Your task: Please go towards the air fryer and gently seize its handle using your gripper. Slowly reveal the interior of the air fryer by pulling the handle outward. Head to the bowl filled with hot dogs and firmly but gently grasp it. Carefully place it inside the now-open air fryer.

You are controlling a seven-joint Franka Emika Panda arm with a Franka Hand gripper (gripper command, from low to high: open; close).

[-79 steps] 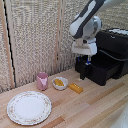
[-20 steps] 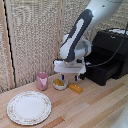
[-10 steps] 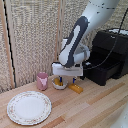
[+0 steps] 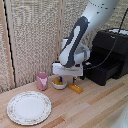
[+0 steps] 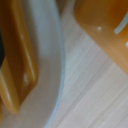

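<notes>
One step is in hand: the tool (image 4: 61, 80) sits low over the bowl (image 4: 59, 85), its grip wide open, and next must close gently on the rim.

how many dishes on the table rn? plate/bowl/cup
3. Patterned plate nearest the camera at the exterior view's left; pink cup behind it; white bowl beside the cup, under the end effector. Others may be hidden behind the arm.
</notes>
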